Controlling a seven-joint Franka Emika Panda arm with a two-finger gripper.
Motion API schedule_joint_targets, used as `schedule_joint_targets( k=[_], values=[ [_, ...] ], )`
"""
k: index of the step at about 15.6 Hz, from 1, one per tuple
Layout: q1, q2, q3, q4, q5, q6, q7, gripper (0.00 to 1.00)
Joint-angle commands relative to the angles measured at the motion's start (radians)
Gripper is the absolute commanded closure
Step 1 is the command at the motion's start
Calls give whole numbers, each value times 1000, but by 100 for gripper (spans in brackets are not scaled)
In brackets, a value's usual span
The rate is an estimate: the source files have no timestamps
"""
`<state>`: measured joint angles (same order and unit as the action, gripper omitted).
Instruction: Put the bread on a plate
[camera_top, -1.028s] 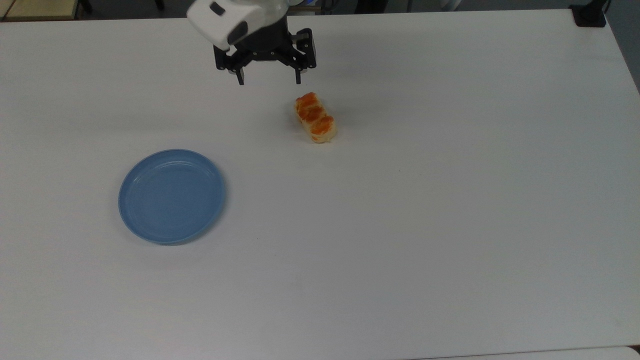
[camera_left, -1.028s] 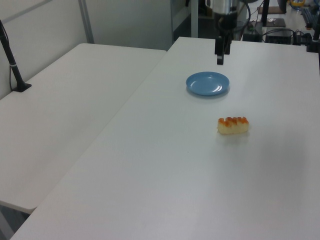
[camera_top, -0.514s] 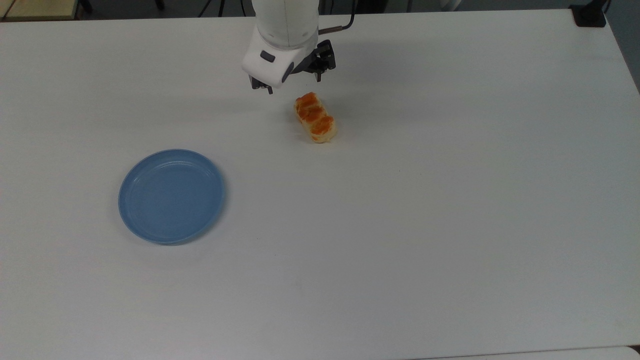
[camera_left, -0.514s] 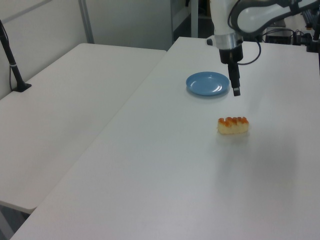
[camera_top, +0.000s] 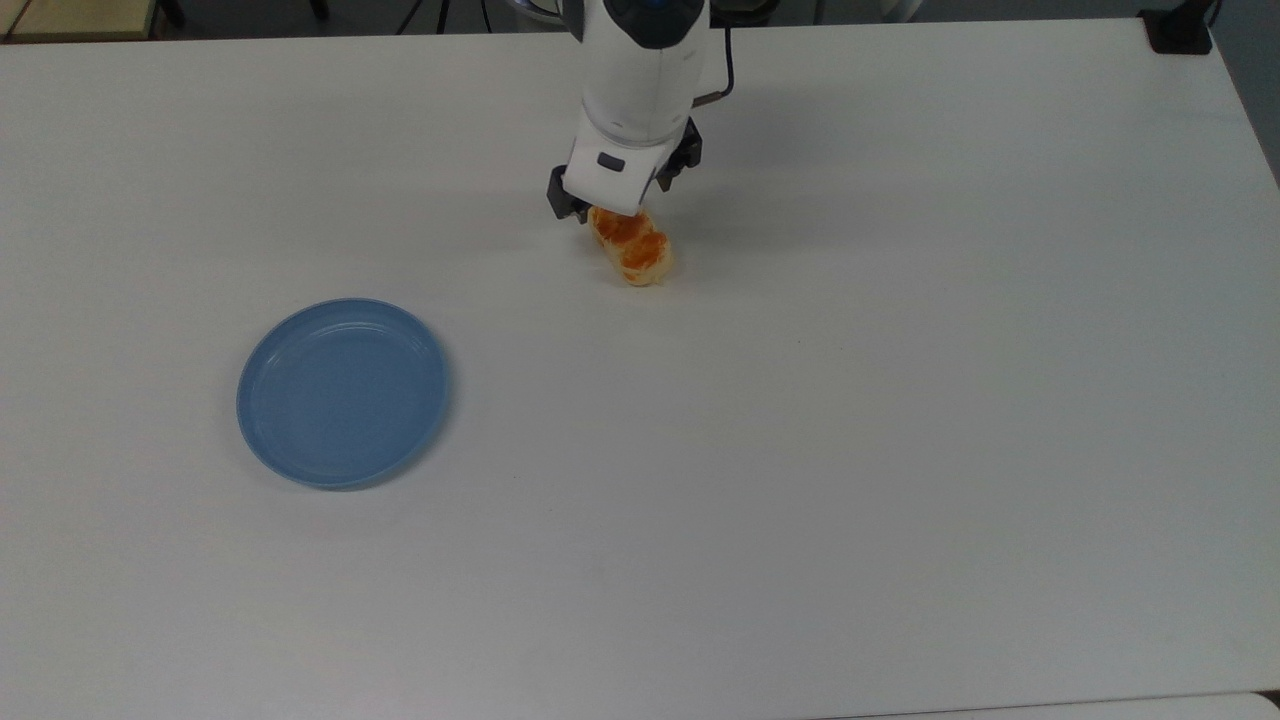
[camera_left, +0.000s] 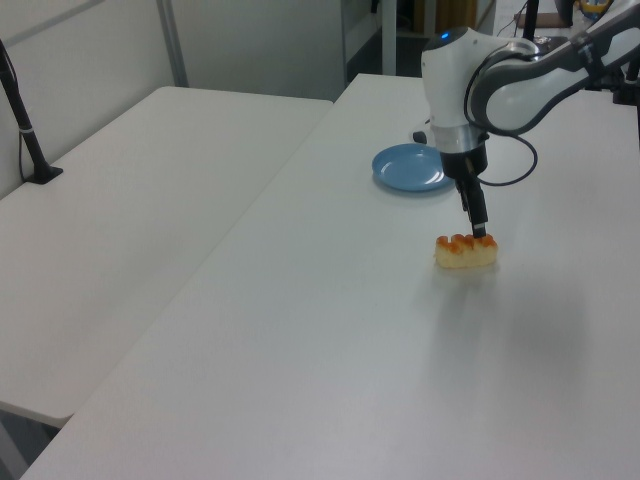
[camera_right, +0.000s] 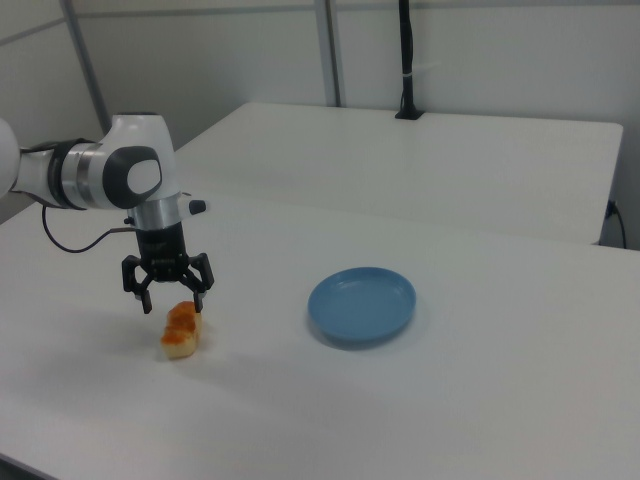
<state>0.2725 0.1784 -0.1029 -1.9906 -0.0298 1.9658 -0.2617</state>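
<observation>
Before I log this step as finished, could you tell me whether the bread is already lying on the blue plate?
No, the bread lies on the white table, well apart from the plate, which holds nothing.

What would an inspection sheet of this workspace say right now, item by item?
Surface: white table, bare apart from the job's things.
Bread: lies on the table, apart from the plate, one end under the gripper.
Plate: blue, empty, on the table toward the top view's left.
Clutter: nothing seen.
Gripper: open, fingers spread over the bread's far end, not closed on it.
Cables: a dark cable loops from the arm's wrist.
Surroundings: a second white table alongside, with a black post standing on it; grey partition walls behind.
</observation>
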Motion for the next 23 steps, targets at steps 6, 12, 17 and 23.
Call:
schedule_joint_targets(
  k=[6,12,17,23],
  values=[
    [31,104,29,-42,-111,160,174,33],
    [-27,70,22,54,-96,153,170,72],
    [-174,115,-17,186,-85,255,167,68],
    [-309,286,-18,323,-79,372,170,64]
  ],
)
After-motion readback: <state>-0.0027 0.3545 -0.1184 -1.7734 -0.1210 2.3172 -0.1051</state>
